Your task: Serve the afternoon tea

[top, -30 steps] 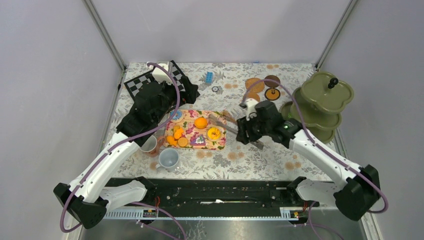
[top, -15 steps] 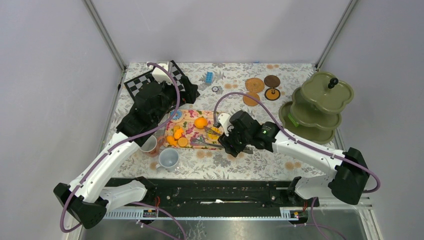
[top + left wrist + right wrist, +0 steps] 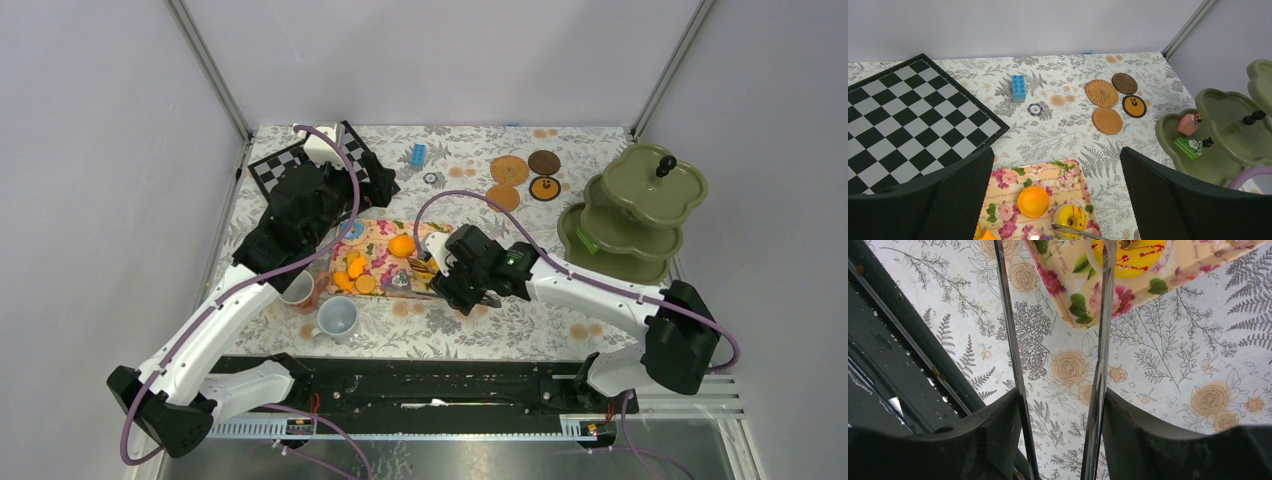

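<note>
My right gripper (image 3: 1058, 412) is half closed on the tongs (image 3: 1102, 340), and both blades run out between its fingers. One blade crosses the yellow pastry (image 3: 1138, 262) on the floral mat (image 3: 1068, 290) just ahead. My left gripper (image 3: 1056, 150) is wide open and empty. The orange pastry (image 3: 1033, 200) is far below it, and the coasters (image 3: 1102, 93) are farther ahead on the tabletop (image 3: 1058, 120).
</note>
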You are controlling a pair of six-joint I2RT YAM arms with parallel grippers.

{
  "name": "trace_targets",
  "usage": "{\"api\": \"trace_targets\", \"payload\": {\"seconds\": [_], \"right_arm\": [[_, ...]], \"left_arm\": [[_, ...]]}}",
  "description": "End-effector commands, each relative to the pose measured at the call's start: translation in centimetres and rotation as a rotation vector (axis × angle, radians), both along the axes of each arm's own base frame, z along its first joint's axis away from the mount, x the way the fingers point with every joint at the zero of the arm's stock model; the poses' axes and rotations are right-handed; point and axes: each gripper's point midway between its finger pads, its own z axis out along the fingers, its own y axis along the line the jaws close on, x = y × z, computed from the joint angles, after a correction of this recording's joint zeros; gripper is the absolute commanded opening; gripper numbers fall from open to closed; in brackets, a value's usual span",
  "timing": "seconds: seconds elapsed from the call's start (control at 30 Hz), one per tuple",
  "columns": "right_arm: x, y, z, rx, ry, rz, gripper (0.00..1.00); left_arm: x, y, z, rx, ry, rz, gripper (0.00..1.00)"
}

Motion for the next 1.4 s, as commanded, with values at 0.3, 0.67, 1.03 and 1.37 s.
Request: {"api": "trace_targets", "payload": {"seconds": [0.3,0.67,1.03,1.37], "right_arm": [[1.8,1.8,0.6,0.001,-0.041,-0.018,0.56],[1.8,2.4,0.0,-0.021,-0.039,-0.009,0.54],[2.0,2.6,0.7,-0.001,-0.067,-0.028,0.43],[1.9,2.5,3.8,0.123,-0.13,-0.078,0.35]], "left_arm": [[0.3,0.2,1.2,-0.013,-0.036,0.011,0.99],[0.3,0.1,1.2,-0.015,-0.034,0.006,0.99],[0.3,0.0,1.2,-0.016,-0.032,0.002,0.99],[0.3,-0.2,1.0,-0.016,-0.028,-0.004,0.99]]}}
